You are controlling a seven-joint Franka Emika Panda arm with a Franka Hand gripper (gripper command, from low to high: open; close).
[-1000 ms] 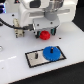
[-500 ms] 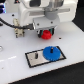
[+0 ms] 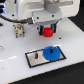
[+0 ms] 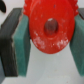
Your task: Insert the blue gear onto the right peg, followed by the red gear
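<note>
White tabletop (image 3: 12, 62) fills most of the exterior view, glossy and bright, with the robot's pale body in the upper part of the frame and some dark cables at the upper left. A small brownish object (image 3: 20, 31) stands on the table at the left; what it is cannot be told.

In the lower centre lies the base plate (image 3: 44, 56), white with a black rim. The blue gear (image 3: 51, 52) already sits on its right half, with the tip of the right peg showing in its centre. A thin dark pin (image 3: 36, 56) shows on the left half of the plate.

The gripper (image 3: 48, 31) hangs above the table, behind the plate in the frame, and it is closed around the red gear (image 3: 48, 32). In the wrist view the red gear (image 4: 48, 27) fills the middle of the picture, its hub facing the camera, and the two teal pads (image 4: 22, 44) press on its smooth hub from both sides.

The step in hand seems to be carrying the red gear to the right peg. To do it well, the arm should bring the hub hole exactly over the centre of the blue gear, keep the gear level, and go down slowly. The pads should let go only when the red gear rests on the blue one, otherwise it may tilt or jam on the pin.
</note>
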